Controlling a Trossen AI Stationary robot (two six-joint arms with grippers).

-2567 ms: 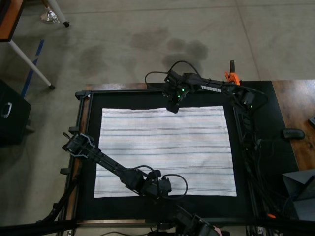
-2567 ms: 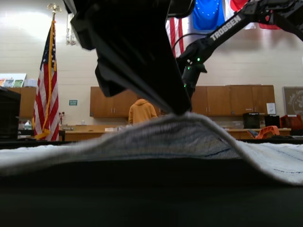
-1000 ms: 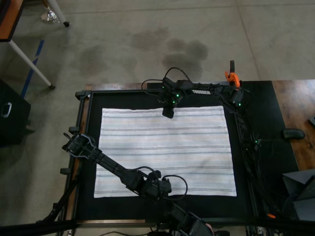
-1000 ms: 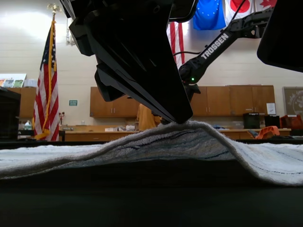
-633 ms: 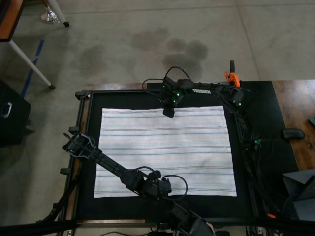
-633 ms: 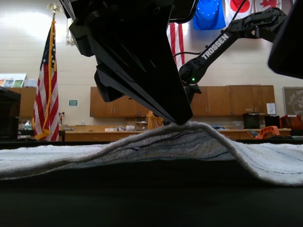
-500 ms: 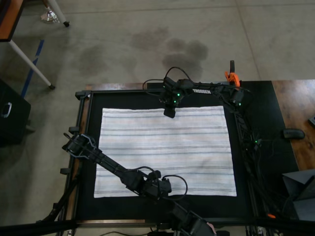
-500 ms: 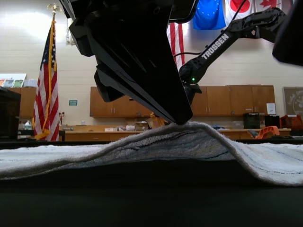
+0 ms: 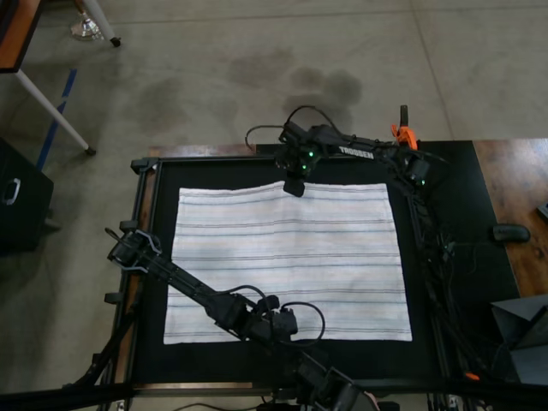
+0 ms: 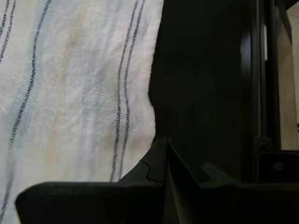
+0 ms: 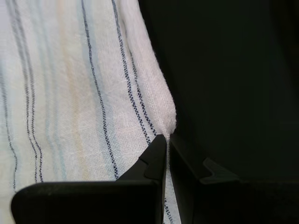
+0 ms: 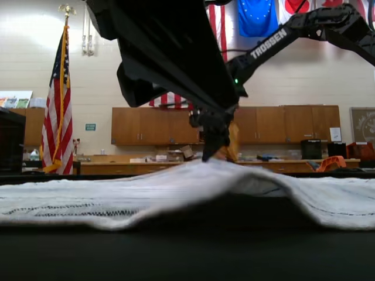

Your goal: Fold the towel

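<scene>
Hands first: the left hand (image 10: 163, 142) has its fingers pressed together on the hem of the towel (image 9: 287, 257), and the right hand (image 11: 166, 140) is closed the same way, with a thin strip of cloth showing between its fingers. I cannot tell from the wrist views which arm is which in the top view.

The black tabletop (image 9: 164, 205) carries the towel spread flat, filling most of it. One arm (image 9: 368, 154) reaches the edge nearest the stained floor; the other arm (image 9: 188, 287) reaches the opposite edge.

Compared with half a second ago, I see the towel's edge under the first arm has bowed outward toward the frame, where it ran straight. In the exterior view the hump is lower and broader, and its near edge is still partly lifted off the tabletop with shadow beneath.

The cloth is a loose white weave with thin dark double stripes and pale blue bands. A black frame rail (image 10: 261, 70) runs beside the left hand.
</scene>
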